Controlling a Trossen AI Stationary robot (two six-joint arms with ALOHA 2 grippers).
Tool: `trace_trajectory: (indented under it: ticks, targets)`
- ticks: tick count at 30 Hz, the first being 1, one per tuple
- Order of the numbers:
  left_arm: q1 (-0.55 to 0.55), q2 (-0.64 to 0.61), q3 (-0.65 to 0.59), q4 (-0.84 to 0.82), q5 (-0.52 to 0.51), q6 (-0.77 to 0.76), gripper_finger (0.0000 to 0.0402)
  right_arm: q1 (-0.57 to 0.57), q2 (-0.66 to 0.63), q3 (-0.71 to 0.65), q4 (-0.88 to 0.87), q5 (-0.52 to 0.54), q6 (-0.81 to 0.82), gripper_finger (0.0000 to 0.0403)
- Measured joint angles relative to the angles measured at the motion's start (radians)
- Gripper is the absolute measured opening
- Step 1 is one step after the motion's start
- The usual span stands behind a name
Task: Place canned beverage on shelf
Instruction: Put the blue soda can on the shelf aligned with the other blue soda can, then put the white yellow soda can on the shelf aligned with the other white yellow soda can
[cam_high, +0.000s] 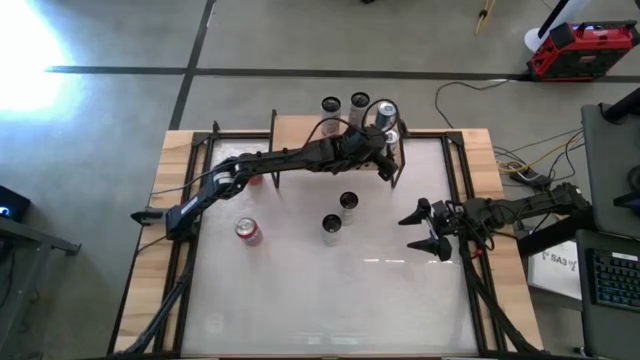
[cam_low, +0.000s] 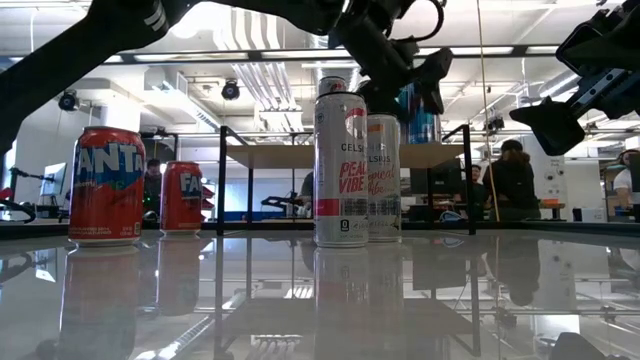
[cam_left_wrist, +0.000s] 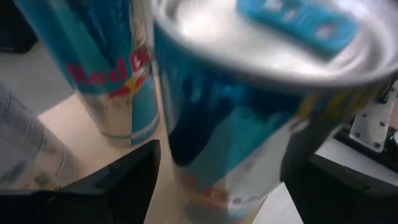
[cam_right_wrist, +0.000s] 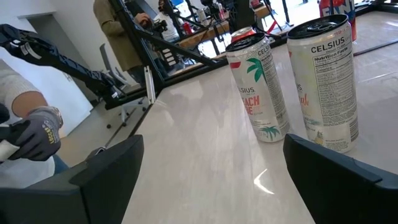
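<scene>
The left gripper (cam_high: 385, 140) reaches over the shelf (cam_high: 300, 128) at the table's far edge, its fingers (cam_left_wrist: 121, 177) spread on either side of a blue Red Bull can (cam_left_wrist: 249, 124). Whether they touch the can cannot be told. The left wrist view shows the can's silver lid with a blue tab, and a second Red Bull can (cam_left_wrist: 109, 68) just beside it on the tan wooden top. The high view adds two more cans (cam_high: 345, 104) on the shelf's far side.

The right gripper (cam_high: 425, 228) hangs released at the table's right side. Its wrist view shows two Celsius cans (cam_right_wrist: 292, 87) upright on the glossy white table (cam_right_wrist: 186, 149), and a gloved hand (cam_right_wrist: 37, 134) beyond the table.

The low view reveals the shelf's thin black legs and the two red Fanta cans (cam_low: 135, 185), both upright.
</scene>
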Motion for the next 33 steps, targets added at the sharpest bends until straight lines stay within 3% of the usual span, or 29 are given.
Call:
trace_trajectory:
  ticks: [11, 17, 23, 33]
  targets:
    - [0.019, 0.000, 0.086, -0.290, -0.004, -0.122, 0.0304, 0.000, 0.000, 0.000, 0.000, 0.000, 0.000, 0.0370]
    - [0.015, -0.010, 0.086, -0.251, 0.004, -0.106, 0.0304, 0.000, 0.000, 0.000, 0.000, 0.000, 0.000, 0.0370]
    - [0.007, -0.010, 0.086, -0.302, 0.066, -0.113, 0.0304, 0.000, 0.000, 0.000, 0.000, 0.000, 0.000, 0.0370]
    - [-0.007, -0.063, 0.086, -0.553, 0.155, -0.249, 0.0304, 0.000, 0.000, 0.000, 0.000, 0.000, 0.000, 0.0370]
